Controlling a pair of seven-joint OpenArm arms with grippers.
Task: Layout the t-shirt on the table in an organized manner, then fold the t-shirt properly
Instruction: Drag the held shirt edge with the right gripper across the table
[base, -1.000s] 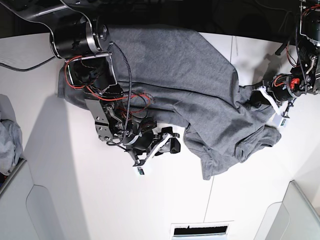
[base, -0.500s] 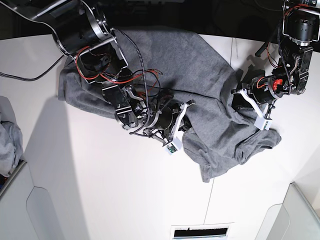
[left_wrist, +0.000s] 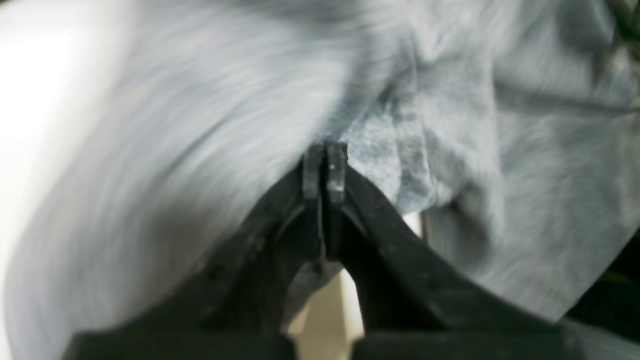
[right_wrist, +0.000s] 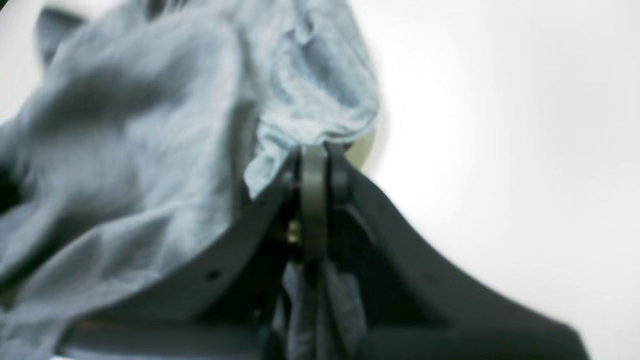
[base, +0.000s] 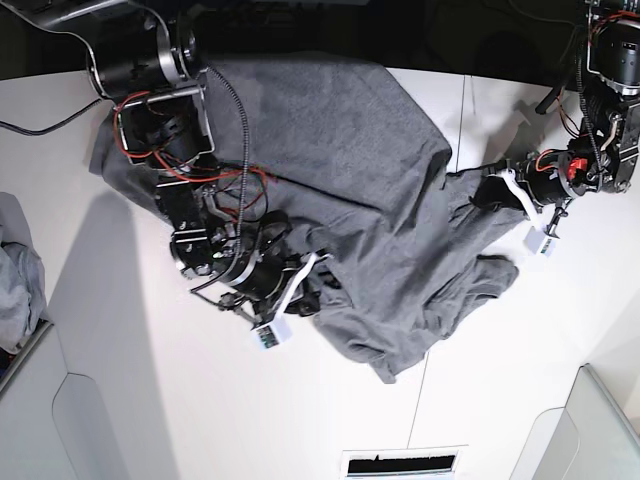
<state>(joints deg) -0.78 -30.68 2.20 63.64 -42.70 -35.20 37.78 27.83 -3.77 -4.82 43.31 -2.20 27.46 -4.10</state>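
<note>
The t-shirt (base: 330, 170) lay crumpled and half-spread on the white table (base: 130, 400), not yet flat and no fold begun, with the left gripper (left_wrist: 325, 165) and right gripper (right_wrist: 315, 165) each clenched on its cloth.

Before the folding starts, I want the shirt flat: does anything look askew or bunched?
Yes. The t-shirt is not laid flat: it lies rumpled and skewed on the table, with bunched folds near the right gripper and left gripper, each shut on cloth.
</note>
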